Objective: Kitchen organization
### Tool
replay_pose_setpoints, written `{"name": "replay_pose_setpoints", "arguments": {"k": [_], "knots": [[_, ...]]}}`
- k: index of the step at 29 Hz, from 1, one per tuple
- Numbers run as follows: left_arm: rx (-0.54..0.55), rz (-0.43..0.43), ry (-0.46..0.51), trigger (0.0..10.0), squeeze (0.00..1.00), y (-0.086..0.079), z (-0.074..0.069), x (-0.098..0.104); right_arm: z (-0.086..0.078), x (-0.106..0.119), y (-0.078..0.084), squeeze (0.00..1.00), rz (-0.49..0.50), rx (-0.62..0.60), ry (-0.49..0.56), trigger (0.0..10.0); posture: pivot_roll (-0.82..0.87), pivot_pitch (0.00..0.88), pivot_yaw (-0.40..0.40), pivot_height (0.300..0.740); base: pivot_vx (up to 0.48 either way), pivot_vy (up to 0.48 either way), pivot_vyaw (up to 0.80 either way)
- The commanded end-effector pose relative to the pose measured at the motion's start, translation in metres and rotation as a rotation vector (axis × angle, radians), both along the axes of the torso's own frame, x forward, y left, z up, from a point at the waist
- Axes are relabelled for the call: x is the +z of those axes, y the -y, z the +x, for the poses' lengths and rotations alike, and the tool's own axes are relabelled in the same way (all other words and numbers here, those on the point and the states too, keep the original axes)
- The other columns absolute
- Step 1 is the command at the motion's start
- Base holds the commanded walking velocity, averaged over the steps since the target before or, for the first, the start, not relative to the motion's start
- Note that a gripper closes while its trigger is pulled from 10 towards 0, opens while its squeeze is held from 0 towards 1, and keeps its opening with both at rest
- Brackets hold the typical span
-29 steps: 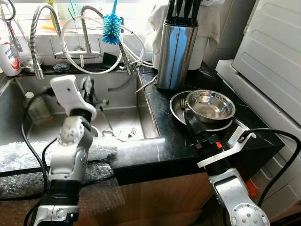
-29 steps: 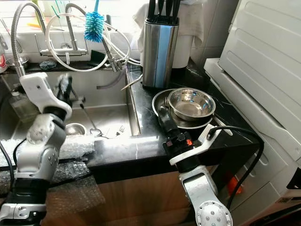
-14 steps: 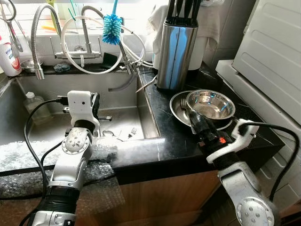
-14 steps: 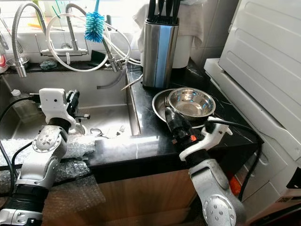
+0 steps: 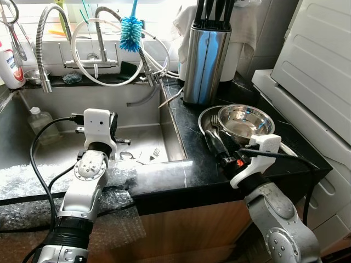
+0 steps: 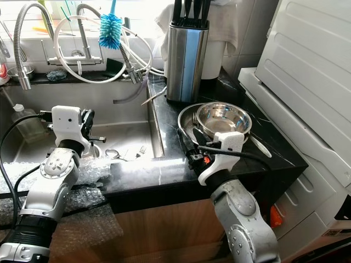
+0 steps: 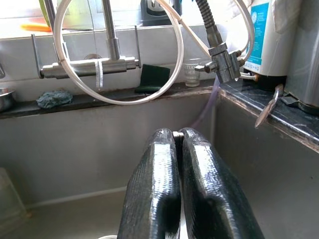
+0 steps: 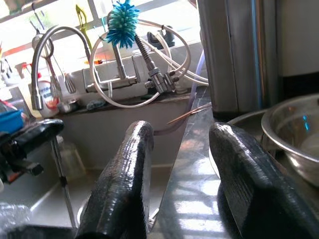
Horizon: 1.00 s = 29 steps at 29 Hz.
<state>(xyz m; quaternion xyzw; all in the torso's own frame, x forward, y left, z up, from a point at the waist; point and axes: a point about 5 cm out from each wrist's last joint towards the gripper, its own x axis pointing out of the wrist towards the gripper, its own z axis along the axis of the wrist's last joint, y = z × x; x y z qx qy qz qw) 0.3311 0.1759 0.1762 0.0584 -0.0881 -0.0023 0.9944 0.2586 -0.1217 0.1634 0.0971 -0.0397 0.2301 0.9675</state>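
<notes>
Left eye view: a steel bowl [image 5: 245,121] sits nested in a wider steel plate [image 5: 205,121] on the black counter [image 5: 192,159], just right of the sink [image 5: 137,137] and in front of the knife block [image 5: 205,55]. I judge the bowl light, rigid and slippery, likely to slide or ring against the plate; its thin rim looks the best place to pinch, one finger inside and one outside. The right claw [image 5: 214,143] is held above the counter just beside the plate's near edge, and the right wrist view shows its fingers [image 8: 124,184] spread apart and empty. The left claw [image 7: 174,164] hangs over the sink basin, fingers pressed together, and appears to carry a thin metal rod [image 5: 122,141]; what that is I cannot tell. Cutlery [image 5: 151,155] lies on the sink floor.
</notes>
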Motion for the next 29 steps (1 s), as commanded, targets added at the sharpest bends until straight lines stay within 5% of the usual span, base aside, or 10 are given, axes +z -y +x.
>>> {"name": "replay_pose_setpoints", "arguments": {"k": [1, 26, 28, 29], "knots": [[0.0, 0.018, -0.022, 10.0, 0.0, -0.001, 0.002, -0.003, -0.002, -0.004, -0.002, 0.0, -0.053, 0.037, 0.004, 10.0, -0.16, 0.01, -0.042, 0.74, 0.0, 0.0, 0.0], [-0.035, 0.076, -0.206, 10.0, 0.0, 0.003, 0.002, -0.029, -0.009, -0.014, -0.001, 0.0, -0.049, 0.061, -0.024, 10.0, -0.16, 0.0, -0.036, 0.74, 0.0, 0.0, 0.0], [-0.034, 0.073, -0.211, 10.0, 0.09, 0.003, 0.002, -0.03, -0.009, -0.014, -0.001, 0.0, -0.048, 0.061, -0.024, 10.0, -0.16, 0.0, -0.035, 0.74, 0.0, 0.0, 0.0], [-0.036, 0.068, -0.212, 10.0, 0.64, 0.002, 0.002, -0.03, -0.008, -0.014, -0.001, 0.0, -0.046, 0.06, -0.024, 10.0, -0.16, 0.0, -0.033, 0.74, 0.0, 0.0, 0.0]]}}
